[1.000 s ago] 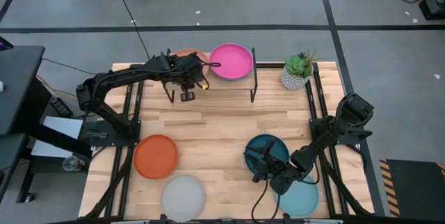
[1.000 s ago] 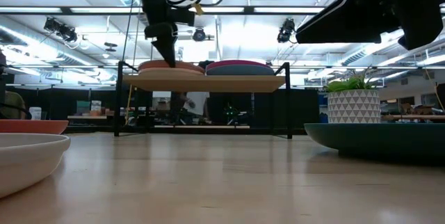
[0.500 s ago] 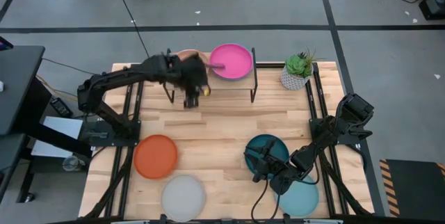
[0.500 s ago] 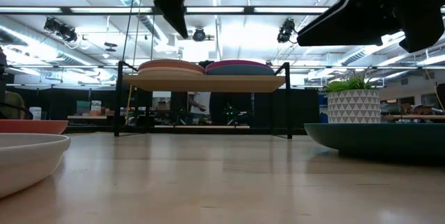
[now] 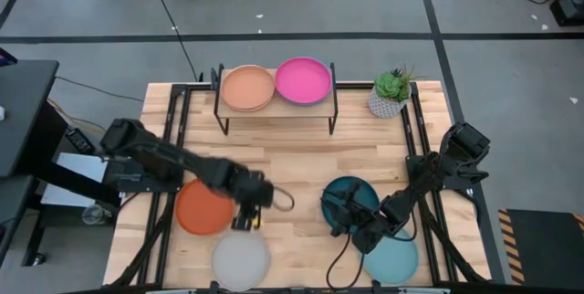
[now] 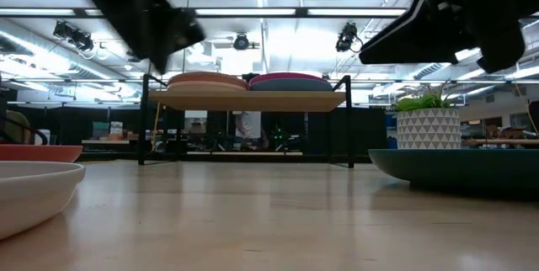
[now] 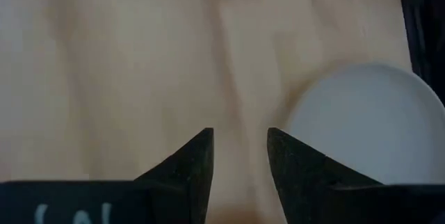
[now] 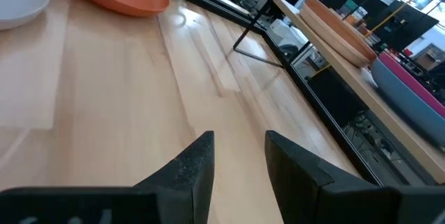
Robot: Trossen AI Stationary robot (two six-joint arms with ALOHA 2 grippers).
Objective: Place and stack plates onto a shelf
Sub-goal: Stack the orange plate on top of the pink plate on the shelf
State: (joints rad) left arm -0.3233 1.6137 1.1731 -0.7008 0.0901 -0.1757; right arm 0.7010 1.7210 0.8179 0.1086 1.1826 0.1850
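We count two spots filled on the shelf (image 5: 274, 111), which stands at the table's (image 5: 301, 162) far edge: a terracotta plate (image 5: 248, 88) on its left half, seemingly lying on another plate whose colour we cannot make out, and a magenta plate (image 5: 304, 79) on its right half, which in the low view also looks like a top plate over a darker one. Four plates are left on the table, all toward its near edge: the orange plate (image 5: 203, 205) near the left edge, the light grey plate (image 5: 241, 259) at the near edge just beside it, the dark teal plate (image 5: 351, 199) right of centre, and the pale aqua plate (image 5: 392, 259) toward the near right corner. So we judge the job roughly half done. Our left gripper (image 5: 245, 218) hangs over bare wood between the orange plate and the light grey plate, its fingers (image 7: 191, 165) slightly apart and holding nothing; in its wrist view the light grey plate lies just beside the fingertips, not touching them. Our right gripper (image 5: 339, 224) waits above the left rim of the dark teal plate, fingers also parted and empty, with the pale aqua plate just beyond it toward the corner.
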